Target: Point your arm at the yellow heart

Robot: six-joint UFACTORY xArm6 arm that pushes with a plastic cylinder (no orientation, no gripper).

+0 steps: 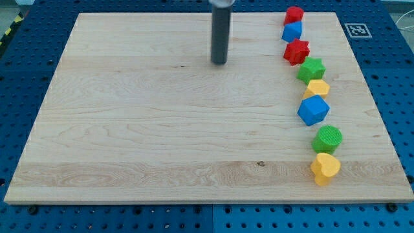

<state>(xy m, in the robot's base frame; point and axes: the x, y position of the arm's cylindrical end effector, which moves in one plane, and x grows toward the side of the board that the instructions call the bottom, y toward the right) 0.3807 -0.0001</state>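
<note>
Our yellow heart sits at the view's bottom right of the surface, the last block in a curved column and close to both the bottom and right edges. Just above it, nearly touching, is a green ribbed cylinder. Above that come a blue cube-like block, a yellow block whose shape we cannot make out, a green star, a red star, a second blue block and a red block at the top edge — each touching or almost touching its neighbour.

Our tip rests on the wood near the top centre, well apart from the heart and left of the whole column. We carry no gripper — only a straight dark rod.

Everything left of the column is bare pale wood with long grain lines and a few small knots. Around the board lies a blue perforated base, and a small printed marker sits at the board's top right corner.
</note>
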